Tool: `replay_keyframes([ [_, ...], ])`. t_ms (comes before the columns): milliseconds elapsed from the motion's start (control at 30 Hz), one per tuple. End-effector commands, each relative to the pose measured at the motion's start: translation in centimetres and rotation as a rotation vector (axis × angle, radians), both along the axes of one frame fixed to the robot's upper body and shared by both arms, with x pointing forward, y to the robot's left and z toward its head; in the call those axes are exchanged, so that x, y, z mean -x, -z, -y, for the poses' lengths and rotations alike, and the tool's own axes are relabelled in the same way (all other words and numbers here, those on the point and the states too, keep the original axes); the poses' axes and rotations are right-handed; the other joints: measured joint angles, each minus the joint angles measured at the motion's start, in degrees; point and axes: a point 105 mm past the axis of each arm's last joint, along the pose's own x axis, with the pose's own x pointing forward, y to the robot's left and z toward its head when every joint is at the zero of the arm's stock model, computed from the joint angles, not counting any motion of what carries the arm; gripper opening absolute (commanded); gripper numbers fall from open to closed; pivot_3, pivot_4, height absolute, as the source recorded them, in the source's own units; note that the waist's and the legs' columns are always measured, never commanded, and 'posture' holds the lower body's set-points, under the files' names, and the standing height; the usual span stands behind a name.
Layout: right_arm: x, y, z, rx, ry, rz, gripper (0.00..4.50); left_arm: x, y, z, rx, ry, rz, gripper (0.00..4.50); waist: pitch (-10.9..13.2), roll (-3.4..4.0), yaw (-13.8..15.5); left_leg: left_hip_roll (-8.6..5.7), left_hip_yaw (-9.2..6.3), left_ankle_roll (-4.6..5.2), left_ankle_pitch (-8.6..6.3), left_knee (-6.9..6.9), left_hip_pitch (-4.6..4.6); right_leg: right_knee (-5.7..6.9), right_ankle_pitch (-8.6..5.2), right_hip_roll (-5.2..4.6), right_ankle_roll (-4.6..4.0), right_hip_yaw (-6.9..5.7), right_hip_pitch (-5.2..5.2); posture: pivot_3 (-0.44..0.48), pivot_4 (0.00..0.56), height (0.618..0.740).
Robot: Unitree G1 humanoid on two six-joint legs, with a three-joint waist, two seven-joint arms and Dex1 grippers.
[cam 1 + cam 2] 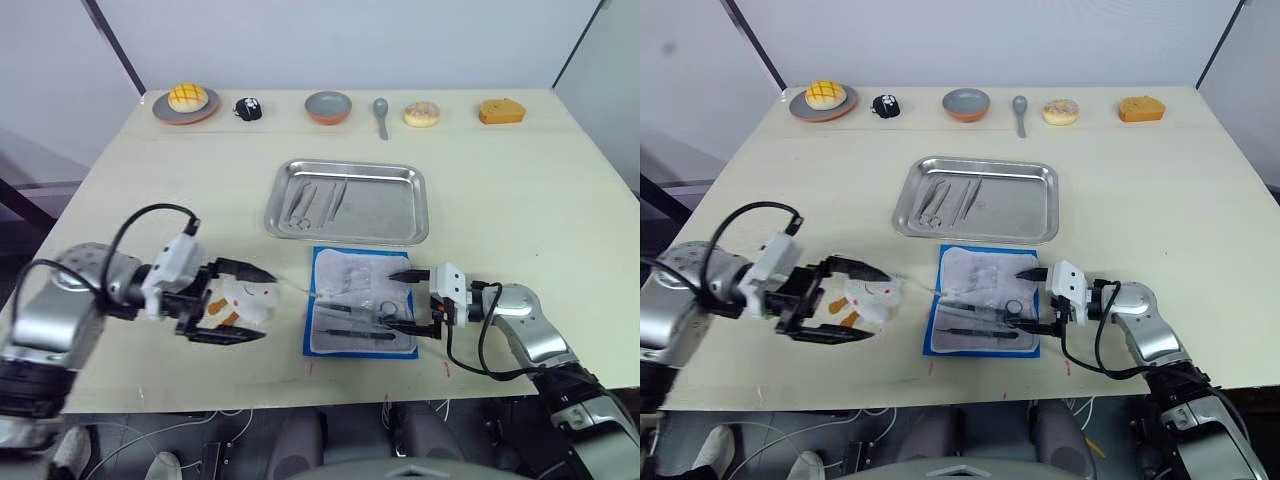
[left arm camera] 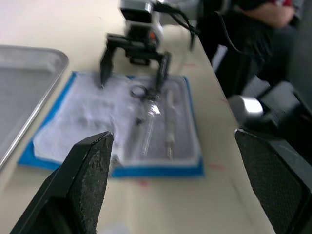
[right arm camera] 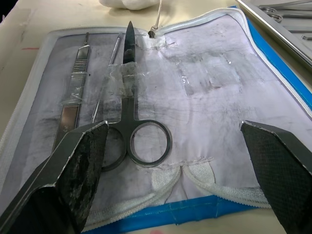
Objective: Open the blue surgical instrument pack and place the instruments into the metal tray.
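Jaws spread, right gripper [image 1: 410, 299] hovers over scissors [image 3: 130, 109] in opened pack [image 1: 322, 345].

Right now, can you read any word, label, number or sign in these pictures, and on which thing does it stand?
None can be read.
Pack: faint grey marks on its lining, too blurred to read.
Tray: no text visible.
Instruments: no engraving visible.
Table: small red marks near its front edge, not letters.
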Motion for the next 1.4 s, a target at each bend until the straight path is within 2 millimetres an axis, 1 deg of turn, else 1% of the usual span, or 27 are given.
replay_keyframes([
  [33,1.4,3.6,1.0,0.111,0.013,-0.126,4.5,0.5,-0.2,0.0,0.023,0.079,0.031,4.21,0.0,-0.01,0.1,0.0,0.0,0.0,0.0,0.0,-0.01,0.0,0.0,0.0,0.0,-0.01,0.0,0.0,0.15,0.732],
  [167,1.3,2.3,0.9,0.079,0.017,-0.09,4.5,0.4,0.2,1.4,0.105,0.103,0.047,4.21,0.0,0.01,0.2,0.0,0.04,0.01,-0.01,0.01,-0.06,-0.02,0.0,0.01,0.0,-0.01,-0.02,0.0,0.15,0.732],
  [267,1.2,1.4,0.7,0.058,0.022,-0.064,4.5,0.5,0.5,1.5,0.122,0.1,0.046,4.21,0.1,-0.02,0.2,0.0,0.03,0.01,-0.01,0.02,-0.12,0.0,0.0,0.02,0.01,-0.01,-0.08,0.0,0.15,0.732],
  [433,1.1,-1.3,0.5,0.011,0.03,0.03,4.5,0.3,0.7,1.7,0.154,0.089,0.056,4.21,0.4,0.14,0.2,0.0,0.04,0.01,-0.01,0.03,-0.13,0.02,0.0,0.02,0.02,0.0,-0.1,0.0,0.15,0.732],
  [500,1.1,-2.0,0.5,0.004,0.032,0.057,4.5,0.2,0.7,1.8,0.165,0.088,0.063,4.21,0.6,0.23,0.2,0.0,0.04,0.01,-0.01,0.04,-0.23,0.02,0.01,0.02,0.02,0.0,-0.18,0.0,0.15,0.732],
  [567,1.1,-3.1,0.4,-0.036,0.041,0.077,4.5,0.2,0.8,2.0,0.171,0.09,0.067,4.21,0.8,0.26,0.2,-0.01,0.05,0.01,-0.01,0.05,-0.28,0.02,0.01,0.02,0.02,0.01,-0.23,0.0,0.15,0.732],
  [667,1.3,-4.8,0.5,-0.065,0.039,0.109,4.5,0.2,0.9,2.3,0.186,0.098,0.069,4.21,0.9,0.31,0.2,-0.01,0.04,0.01,0.0,0.1,-0.65,0.09,0.02,0.02,0.04,0.02,-0.59,0.0,0.15,0.732],
  [700,1.4,-5.5,0.8,-0.077,0.043,0.12,4.5,0.3,1.0,2.6,0.191,0.106,0.07,4.21,0.9,0.34,0.2,-0.01,0.04,0.01,0.0,0.15,-0.81,0.13,0.03,0.02,0.04,0.02,-0.76,0.0,0.15,0.732],
  [733,1.6,-6.1,1.0,-0.084,0.045,0.129,4.5,0.3,1.1,2.8,0.194,0.113,0.069,4.21,0.9,0.35,0.3,-0.01,0.01,0.01,0.01,0.28,-1.22,0.22,0.04,0.02,0.05,-0.01,-1.15,0.0,0.15,0.732],
  [767,1.7,-6.6,1.3,-0.088,0.046,0.138,4.5,0.3,1.2,3.1,0.2,0.12,0.07,4.21,0.9,0.35,0.3,-0.02,0.01,0.01,0.01,0.3,-1.27,0.24,0.05,0.02,0.05,-0.01,-1.2,0.0,0.15,0.732],
  [867,2.2,-7.8,2.2,-0.096,0.051,0.143,4.5,0.3,1.5,4.0,0.214,0.139,0.07,4.21,0.9,0.35,0.4,-0.04,0.02,0.01,0.0,0.31,-1.31,0.19,0.05,0.0,0.05,-0.01,-1.21,0.0,0.15,0.732],
  [1000,3.4,-9.5,3.8,-0.091,0.045,0.147,4.5,-0.2,2.1,5.4,0.205,0.149,0.072,4.21,1.0,0.43,1.3,-0.06,0.02,0.01,0.0,0.31,-1.29,0.21,0.04,-0.01,0.05,0.0,-1.2,0.0,0.15,0.732],
  [1100,4.5,-10.8,4.7,-0.09,0.04,0.143,4.5,-0.6,3.0,6.5,0.183,0.146,0.064,4.21,1.0,0.48,1.3,-0.08,0.02,0.01,0.01,0.31,-1.27,0.22,0.05,-0.01,0.05,0.01,-1.18,0.0,0.15,0.732],
  [1200,5.6,-11.9,5.5,-0.087,0.036,0.134,4.5,-1.3,4.0,7.4,0.147,0.118,0.064,4.21,1.0,0.47,1.4,-0.08,0.01,0.02,0.01,0.32,-1.26,0.21,0.05,0.0,0.05,0.01,-1.15,0.0,0.15,0.732],
  [1300,6.8,-13.2,6.2,-0.086,0.037,0.121,4.5,-2.7,5.4,8.4,0.113,0.054,0.055,4.21,1.0,0.47,1.5,-0.1,0.01,0.02,0.01,0.36,-1.26,0.21,0.05,-0.01,0.06,0.01,-1.13,0.0,0.15,0.732],
  [1400,7.5,-13.7,6.5,-0.085,0.047,0.107,4.5,-3.6,6.4,9.1,0.1,0.028,0.068,4.21,1.0,0.45,1.4,-0.13,-0.05,0.02,0.01,0.39,-1.24,0.23,0.05,0.0,0.06,0.02,-1.06,0.0,0.15,0.732],
])
